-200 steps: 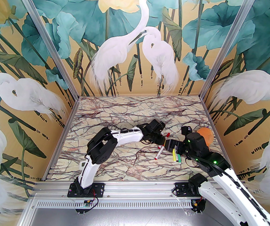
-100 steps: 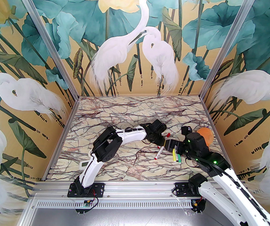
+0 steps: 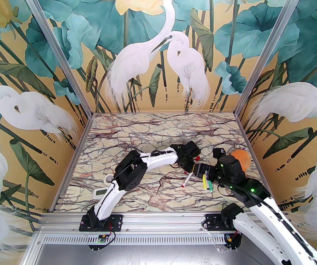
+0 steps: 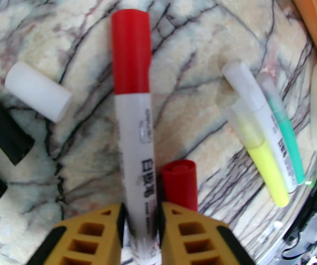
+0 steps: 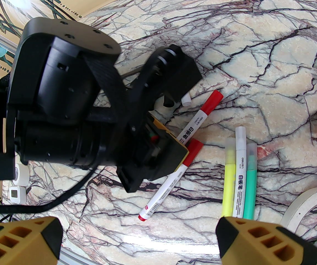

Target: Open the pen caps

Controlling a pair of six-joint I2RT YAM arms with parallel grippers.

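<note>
Marble tabletop (image 5: 257, 51) bears five markers (image 5: 237, 175) with pen caps (image 4: 130, 51) still on; my left pincer (image 4: 142, 207) clamps one red-capped marker's (image 4: 135, 137) barrel, my right pincer (image 5: 137, 225) gapes empty

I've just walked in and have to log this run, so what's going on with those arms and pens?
The left end effector is closed on the white barrel of a red-capped marker; its red cap is still on. The right end effector hangs open above the table, holding nothing. A second red-capped marker lies beside the gripped one, and the yellow, white and green markers lie together to the right, all capped.
</note>
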